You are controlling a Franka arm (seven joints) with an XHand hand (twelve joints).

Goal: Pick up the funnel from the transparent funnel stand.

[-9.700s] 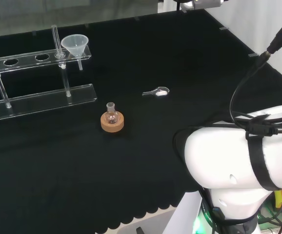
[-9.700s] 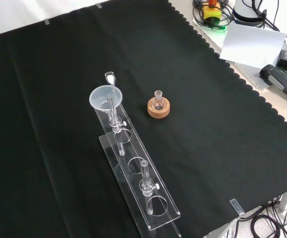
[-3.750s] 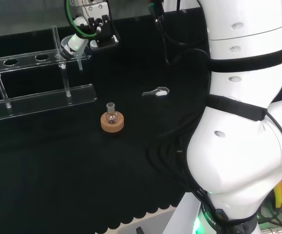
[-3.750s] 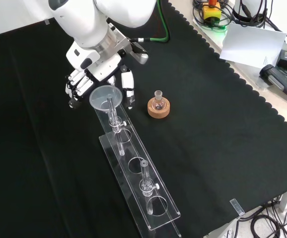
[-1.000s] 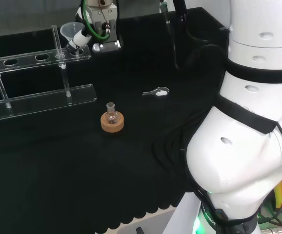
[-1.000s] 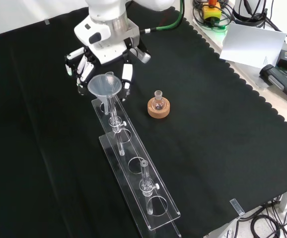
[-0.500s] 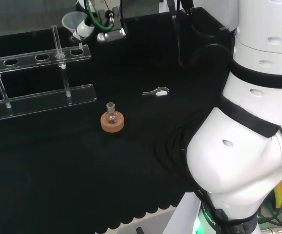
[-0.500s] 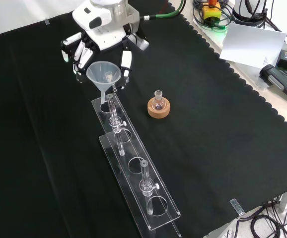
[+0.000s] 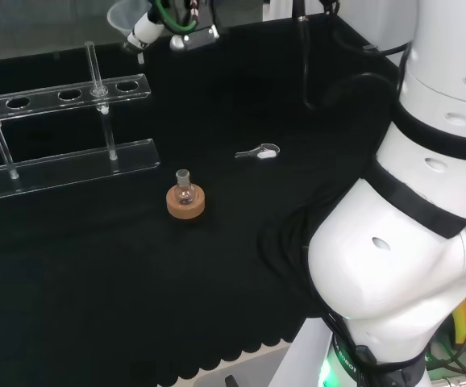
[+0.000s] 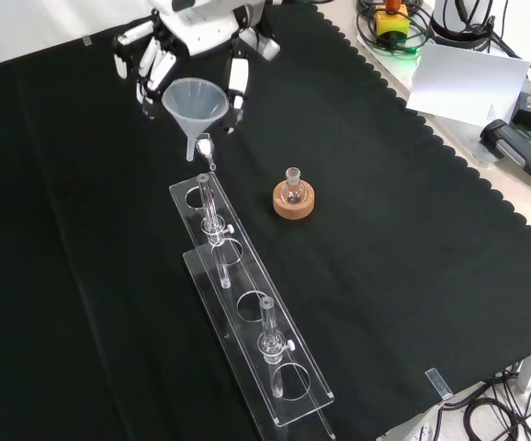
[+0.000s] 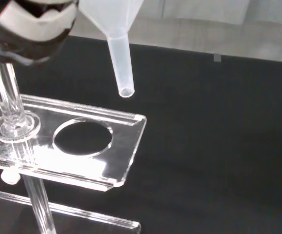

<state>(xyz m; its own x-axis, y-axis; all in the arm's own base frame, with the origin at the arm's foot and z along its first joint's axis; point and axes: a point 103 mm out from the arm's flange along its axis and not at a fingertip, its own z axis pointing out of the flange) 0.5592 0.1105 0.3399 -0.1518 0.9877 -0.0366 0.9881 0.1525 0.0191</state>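
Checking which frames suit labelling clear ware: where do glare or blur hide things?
Wrist view: hand blurred up close, funnel stem sharp, glare on the stand plate. Front view: stand edges catch light. Head view: funnel faint at the frame's top.

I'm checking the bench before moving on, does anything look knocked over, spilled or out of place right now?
Nothing stands out. The hand holds the funnel upright, its spout clear above the funnel stand, which stands straight. The small flask sits upright on its cork ring. No spill shows on the cloth.
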